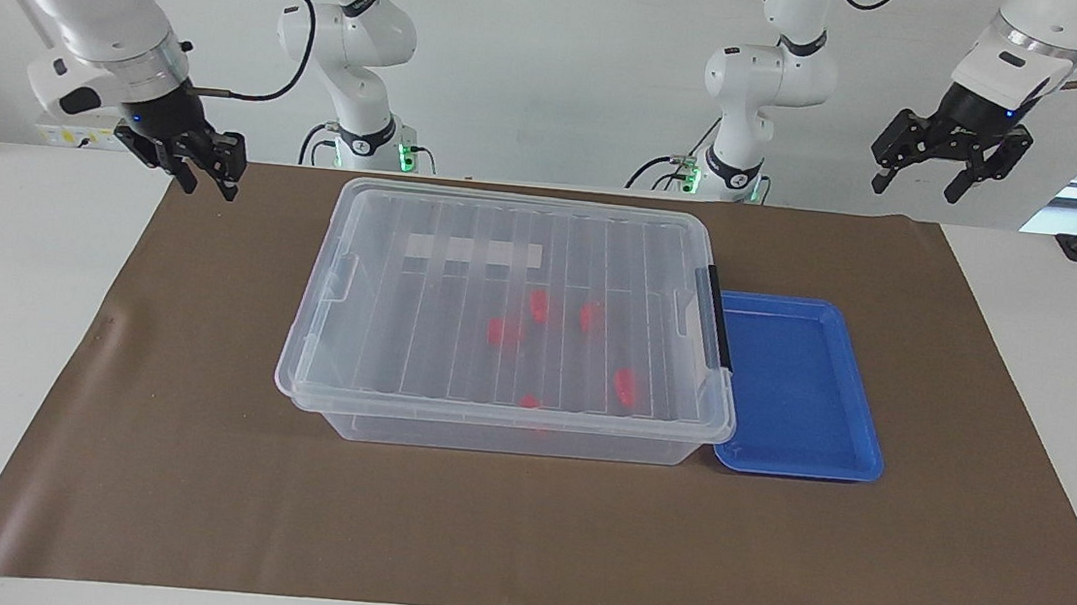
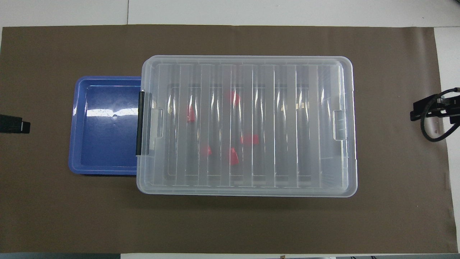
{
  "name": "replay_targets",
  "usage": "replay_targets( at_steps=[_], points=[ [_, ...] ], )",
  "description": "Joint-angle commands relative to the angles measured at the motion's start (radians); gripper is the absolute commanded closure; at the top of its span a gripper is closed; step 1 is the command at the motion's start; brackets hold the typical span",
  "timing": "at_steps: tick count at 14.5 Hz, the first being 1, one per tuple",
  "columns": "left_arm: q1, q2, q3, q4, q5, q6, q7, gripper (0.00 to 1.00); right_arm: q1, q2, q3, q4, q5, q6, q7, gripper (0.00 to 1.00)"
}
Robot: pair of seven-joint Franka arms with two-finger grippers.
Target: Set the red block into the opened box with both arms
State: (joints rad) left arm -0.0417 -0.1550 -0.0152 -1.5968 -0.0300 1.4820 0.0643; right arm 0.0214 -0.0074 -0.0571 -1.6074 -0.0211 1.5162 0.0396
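The box (image 1: 464, 267) (image 2: 287, 126), a large clear bin, stands mid-table with its ribbed lid lying shut on it. Its black latch (image 1: 718, 318) is at the end toward the left arm. Several red blocks (image 1: 626, 385) (image 2: 233, 157) lie inside and show through the lid. My right gripper (image 1: 211, 184) hangs open and holds nothing, over the mat's edge off the box's unlatched end. My left gripper (image 1: 915, 189) waits high over the left arm's end of the table, open and holding nothing.
A shallow blue tray (image 1: 799, 384) (image 2: 104, 126) sits against the latched end of the box with nothing in it. A brown mat (image 1: 193, 467) covers the table. Two slimmer white arms (image 1: 365, 53) stand at the robots' edge.
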Motion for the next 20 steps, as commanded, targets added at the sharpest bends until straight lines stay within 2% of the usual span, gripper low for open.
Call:
replay_targets(
  at_steps=[1,4,9,11,16,20],
  points=[
    [0.011,-0.031,-0.008,-0.011,-0.016,-0.017,0.009,0.0,0.003,-0.04,-0.01,-0.035,0.001,-0.007,0.005,0.0],
    [0.013,0.003,-0.002,0.003,-0.016,-0.008,0.012,0.0,0.006,-0.048,-0.015,-0.046,0.003,0.013,0.003,0.0],
    [0.013,0.155,-0.002,0.099,0.019,-0.023,0.014,0.0,0.0,-0.04,-0.02,-0.039,0.012,0.021,0.003,0.0],
    [0.005,0.152,-0.005,0.089,0.032,-0.023,0.018,0.0,-0.005,-0.04,-0.018,-0.037,0.012,0.022,0.0,0.0],
    [-0.001,0.106,-0.005,-0.011,0.028,0.02,0.017,0.0,-0.021,-0.039,-0.018,-0.042,0.013,0.041,-0.003,0.0],
    [-0.001,0.101,-0.005,-0.014,0.028,0.017,0.02,0.0,-0.018,-0.039,-0.018,-0.042,0.013,0.045,-0.003,0.0]
  ],
)
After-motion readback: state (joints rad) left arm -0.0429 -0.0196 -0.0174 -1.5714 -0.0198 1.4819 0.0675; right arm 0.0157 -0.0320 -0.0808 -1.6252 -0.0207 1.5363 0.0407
